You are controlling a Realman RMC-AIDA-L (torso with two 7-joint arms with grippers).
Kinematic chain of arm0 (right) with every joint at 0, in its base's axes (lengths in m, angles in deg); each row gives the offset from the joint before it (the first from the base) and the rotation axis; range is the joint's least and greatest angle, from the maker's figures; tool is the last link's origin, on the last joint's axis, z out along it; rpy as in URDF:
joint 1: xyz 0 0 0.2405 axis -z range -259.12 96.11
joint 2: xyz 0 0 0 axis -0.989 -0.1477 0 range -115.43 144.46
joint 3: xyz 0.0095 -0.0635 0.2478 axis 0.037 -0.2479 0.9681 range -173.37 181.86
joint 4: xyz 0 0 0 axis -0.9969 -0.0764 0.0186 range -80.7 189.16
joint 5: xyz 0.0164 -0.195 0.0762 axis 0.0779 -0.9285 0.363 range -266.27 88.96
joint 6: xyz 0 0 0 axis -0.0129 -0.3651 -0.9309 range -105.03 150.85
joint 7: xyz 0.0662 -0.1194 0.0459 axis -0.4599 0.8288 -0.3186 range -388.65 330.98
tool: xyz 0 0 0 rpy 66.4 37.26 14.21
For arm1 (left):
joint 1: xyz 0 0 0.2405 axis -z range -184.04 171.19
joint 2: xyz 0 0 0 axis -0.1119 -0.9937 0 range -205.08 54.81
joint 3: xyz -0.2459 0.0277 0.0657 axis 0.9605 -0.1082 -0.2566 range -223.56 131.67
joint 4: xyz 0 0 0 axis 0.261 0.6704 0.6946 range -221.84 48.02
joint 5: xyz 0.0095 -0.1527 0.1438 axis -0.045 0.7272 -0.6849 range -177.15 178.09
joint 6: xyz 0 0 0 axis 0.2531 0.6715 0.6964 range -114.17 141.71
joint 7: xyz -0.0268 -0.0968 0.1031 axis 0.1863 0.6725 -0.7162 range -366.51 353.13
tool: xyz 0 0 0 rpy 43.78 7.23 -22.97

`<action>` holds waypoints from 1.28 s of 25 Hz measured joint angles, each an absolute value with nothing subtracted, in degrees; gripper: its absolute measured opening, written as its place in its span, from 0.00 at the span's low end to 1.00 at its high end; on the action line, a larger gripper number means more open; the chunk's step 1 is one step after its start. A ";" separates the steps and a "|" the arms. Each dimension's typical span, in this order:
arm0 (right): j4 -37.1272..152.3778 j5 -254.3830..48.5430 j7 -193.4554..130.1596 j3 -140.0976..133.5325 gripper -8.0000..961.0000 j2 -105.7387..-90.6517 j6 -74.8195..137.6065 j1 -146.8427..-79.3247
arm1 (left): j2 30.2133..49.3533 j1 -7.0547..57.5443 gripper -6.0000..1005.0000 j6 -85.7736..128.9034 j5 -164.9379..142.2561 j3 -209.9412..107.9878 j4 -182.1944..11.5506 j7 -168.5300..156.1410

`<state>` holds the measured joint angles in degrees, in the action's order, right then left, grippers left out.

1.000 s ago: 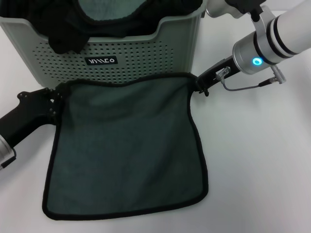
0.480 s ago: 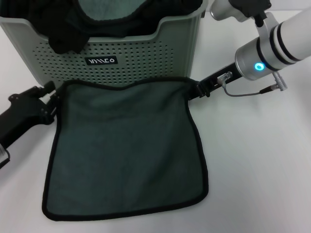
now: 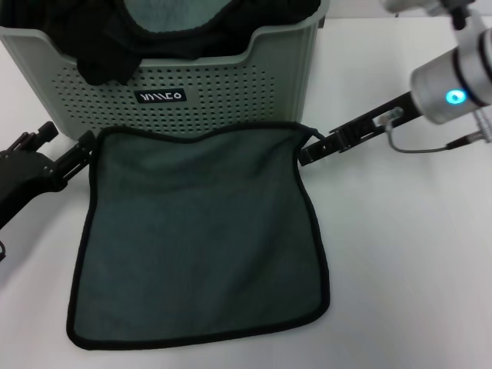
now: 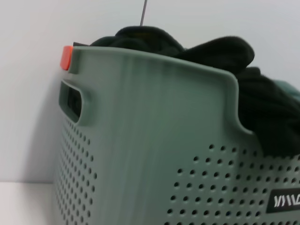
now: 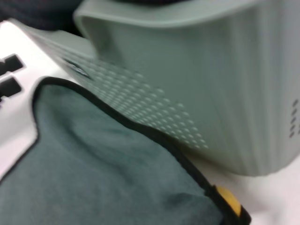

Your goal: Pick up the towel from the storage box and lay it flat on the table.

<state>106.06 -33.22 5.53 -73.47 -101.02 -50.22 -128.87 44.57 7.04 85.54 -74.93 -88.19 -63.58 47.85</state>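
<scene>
The dark teal towel (image 3: 200, 231) lies spread flat on the white table (image 3: 407, 254), directly in front of the sage-green storage box (image 3: 223, 96). My left gripper (image 3: 81, 147) is low at the towel's far-left corner, open and beside the edge. My right gripper (image 3: 306, 155) is low at the towel's far-right edge, just below the corner loop, open and holding nothing. The right wrist view shows the towel (image 5: 93, 164) on the table in front of the box. The left wrist view shows only the box (image 4: 140, 140).
A black cloth (image 3: 100, 46) hangs over the box rim, with another teal cloth (image 3: 173, 15) inside. It also shows in the left wrist view (image 4: 225, 51). Bare table lies to the right of the towel.
Both grippers have let go of the towel's far corners and drawn outward, the left arm to the left and the right arm to the right. The towel's far edge now rests flat.
</scene>
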 joint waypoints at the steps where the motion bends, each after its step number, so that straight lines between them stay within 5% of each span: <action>1: 108.01 -33.21 5.56 -72.52 0.68 -101.04 -51.80 -127.97 | 44.52 6.87 0.65 86.42 -74.93 -88.18 -63.56 48.29; 5: 114.96 -30.31 7.41 -68.50 0.83 -101.26 -58.25 -124.54 | 44.10 5.46 0.79 94.29 -74.92 -88.17 -62.67 49.88; 8: 116.07 -22.17 14.23 -66.36 0.82 -101.09 -63.21 -122.54 | 43.33 4.45 0.89 103.68 -75.57 -88.51 -62.13 50.36; 24: 124.47 -2.71 57.81 -66.52 0.81 -101.41 -76.35 -106.07 | 41.78 9.61 0.89 124.93 -88.49 -88.93 -56.17 50.04; 32: 117.45 3.23 79.52 -67.83 0.81 -101.53 -73.91 -103.35 | 41.75 14.76 0.88 125.48 -89.09 -93.40 -56.14 54.23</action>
<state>117.45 3.23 79.52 -67.83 -101.53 -73.91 -103.35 41.75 14.76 125.48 -89.09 -93.40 -56.14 54.23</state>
